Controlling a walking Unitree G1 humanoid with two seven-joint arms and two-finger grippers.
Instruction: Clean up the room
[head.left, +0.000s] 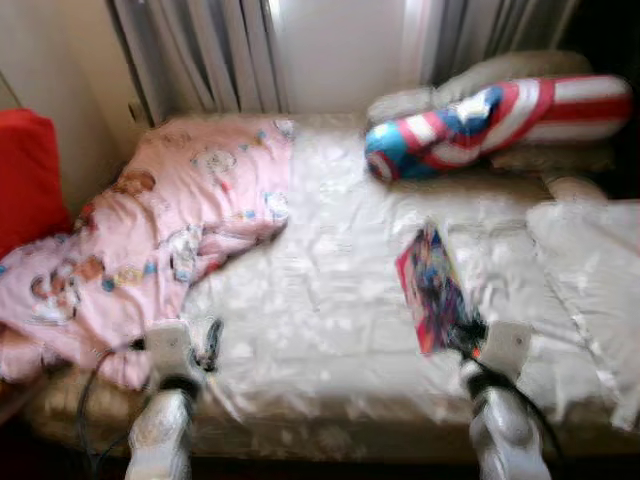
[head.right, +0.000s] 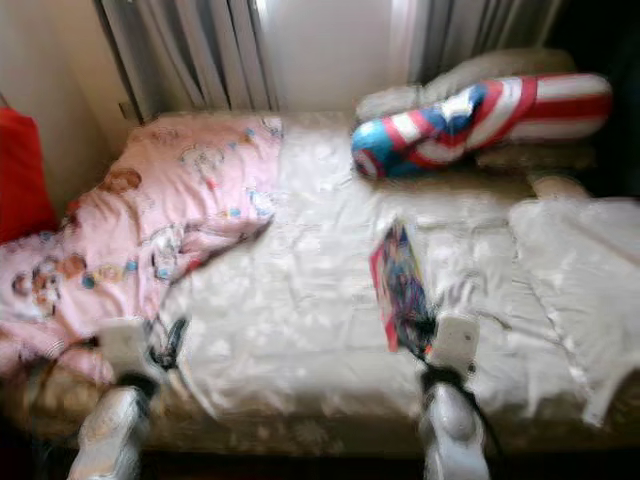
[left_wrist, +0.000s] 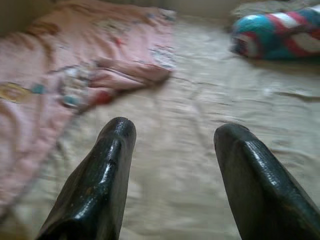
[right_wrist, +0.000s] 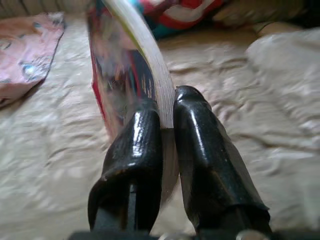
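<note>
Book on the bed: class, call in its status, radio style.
Right pincer shut on book, lifted above white sheet. Left pincer open, empty, near pink blanket. Nothing blocking.

Left pincer (left_wrist: 172, 150) spread wide over the cream sheet (left_wrist: 200, 125) — pink blanket (left_wrist: 75, 65) beyond.

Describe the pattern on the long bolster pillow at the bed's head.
Red-and-white stripes with blue on the long bolster pillow; clearest in left eye view.

Bed (head.left: 320, 290), cream crumpled sheet, spreads under and ahead of left end effector (left_wrist: 172, 137) and right end effector (right_wrist: 167, 107). Grey curtains (head.left: 200, 55) hang far beyond both, bright window (head.left: 340, 50) between the drapes. Beige wall (head.left: 60, 60) far ahead-left of left end effector. Red cushion-like object (head.left: 25, 175) well to its left, blurred.
</note>
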